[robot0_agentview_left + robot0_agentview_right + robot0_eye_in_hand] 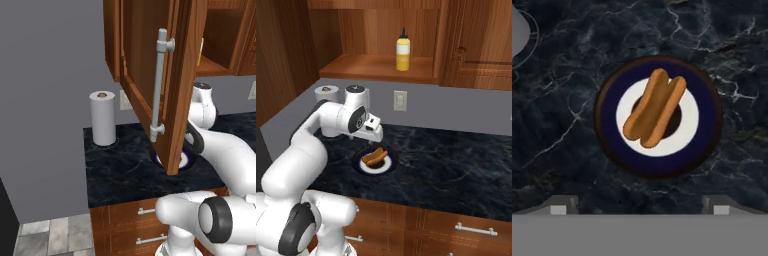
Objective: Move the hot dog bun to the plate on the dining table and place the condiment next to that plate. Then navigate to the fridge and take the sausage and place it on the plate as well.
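Below the released end effector (640, 207) lies the bun (655, 108) on its dish (707, 135), long axis running 1 to 7 o'clock

A black marbled counter (125, 165) runs along a grey wall (50, 75), with reddish wood drawers (456, 230) and pale bar handles below. Wood cabinets hang above; one cabinet door (155, 75) stands open, showing its long grey handle. A wall socket (400, 101) sits above the counter. Grey floor tiles (55, 235) lie beside it.
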Motion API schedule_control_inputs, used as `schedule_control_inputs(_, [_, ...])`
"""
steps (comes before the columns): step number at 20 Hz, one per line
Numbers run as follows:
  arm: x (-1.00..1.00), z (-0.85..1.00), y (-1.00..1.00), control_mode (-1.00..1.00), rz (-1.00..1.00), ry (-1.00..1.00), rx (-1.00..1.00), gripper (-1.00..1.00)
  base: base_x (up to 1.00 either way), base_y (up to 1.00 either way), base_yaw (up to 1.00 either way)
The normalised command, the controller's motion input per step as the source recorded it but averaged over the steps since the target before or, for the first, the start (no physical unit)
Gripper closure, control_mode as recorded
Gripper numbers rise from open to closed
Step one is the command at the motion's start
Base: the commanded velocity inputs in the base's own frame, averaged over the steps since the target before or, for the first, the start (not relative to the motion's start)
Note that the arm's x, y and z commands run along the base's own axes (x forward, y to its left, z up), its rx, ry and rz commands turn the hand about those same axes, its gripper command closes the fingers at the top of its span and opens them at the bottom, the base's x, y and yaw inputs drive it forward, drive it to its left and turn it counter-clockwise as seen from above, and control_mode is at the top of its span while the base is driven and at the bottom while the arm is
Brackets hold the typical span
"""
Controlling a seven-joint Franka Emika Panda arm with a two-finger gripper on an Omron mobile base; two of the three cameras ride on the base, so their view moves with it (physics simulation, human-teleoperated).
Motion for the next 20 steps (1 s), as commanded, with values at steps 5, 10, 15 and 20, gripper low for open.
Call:
schedule_control_inputs(5, [0.57, -0.42, -0.12, -1.0, -0.03, 0.0, 0.02, -1.0, 0.0, 0.0, 0.0])
schedule_control_inputs(10, [0.69, -0.36, -0.01, -1.0, -0.02, 0.06, 0.02, -1.0, 0.0, 0.0, 0.0])
schedule_control_inputs(15, [0.46, -0.39, 0.0, -1.0, -0.07, 0.04, 0.0, -1.0, 0.0, 0.0, 0.0])
schedule_control_inputs(20, [0.26, -0.35, 0.0, -1.0, -0.11, 0.04, 0.0, -1.0, 0.0, 0.0, 0.0])
